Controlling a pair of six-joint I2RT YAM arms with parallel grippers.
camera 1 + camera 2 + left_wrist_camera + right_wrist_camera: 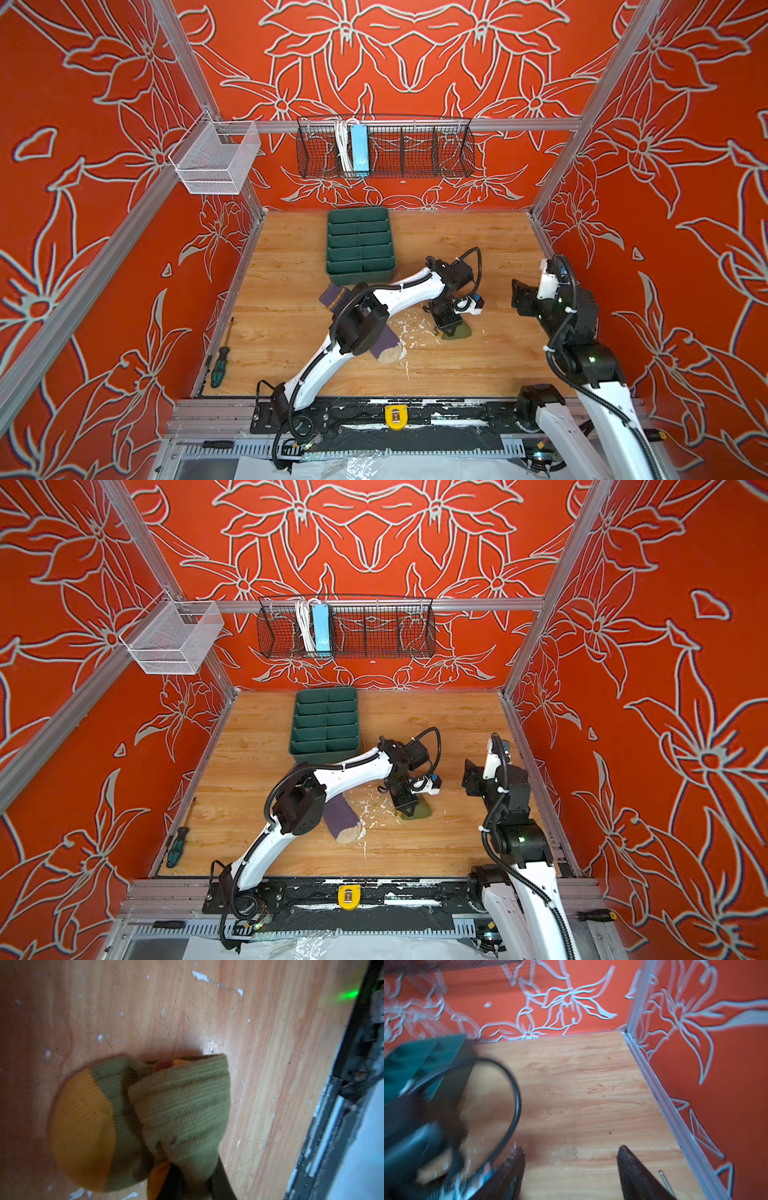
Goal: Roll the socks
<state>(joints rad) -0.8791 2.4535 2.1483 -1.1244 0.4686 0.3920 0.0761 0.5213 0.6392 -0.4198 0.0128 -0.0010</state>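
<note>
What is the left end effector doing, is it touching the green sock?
Touching. The left wrist view shows the left end effector pinching the green sock between its fingers.

You've got the purple sock [341,818] lying flat, stretched out, cuff just in front of the green tray [360,272], near-left corner, beige toe pointing away from it. The olive sock [182,1105] w/ mustard toe sits bunched, folded over itself, front-right of the tray.

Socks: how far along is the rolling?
Done: no finished roll visible. In hand: left gripper is shut on the olive-green sock, which is folded over itself on the table. Left: finish that roll; the purple sock lies flat, unrolled. Right gripper open, empty.
</note>
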